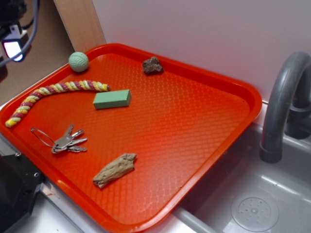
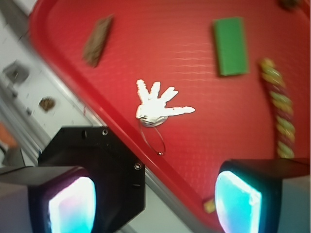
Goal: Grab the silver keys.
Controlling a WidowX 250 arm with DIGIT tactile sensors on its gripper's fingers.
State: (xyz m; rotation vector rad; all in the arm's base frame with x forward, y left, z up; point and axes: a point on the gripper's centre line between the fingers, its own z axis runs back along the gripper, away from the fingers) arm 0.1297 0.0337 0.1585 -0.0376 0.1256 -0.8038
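The silver keys (image 1: 69, 141) lie fanned out on the red tray (image 1: 204, 126) near its front left edge, with their thin wire ring trailing toward the rim. In the wrist view the keys (image 2: 158, 104) show bright ahead of my gripper (image 2: 153, 201). Its two fingers stand wide apart with nothing between them, high above the tray's edge. In the exterior view only a part of the arm shows at the top left corner, and the gripper's end is in view there.
On the tray also lie a green block (image 1: 112, 99), a braided rope toy (image 1: 53, 92), a green ball (image 1: 78, 61), a dark rock (image 1: 152, 65) and a piece of wood (image 1: 114, 170). A grey sink with a faucet (image 1: 282, 107) stands at the right. A black box (image 2: 97, 165) sits by the tray's edge.
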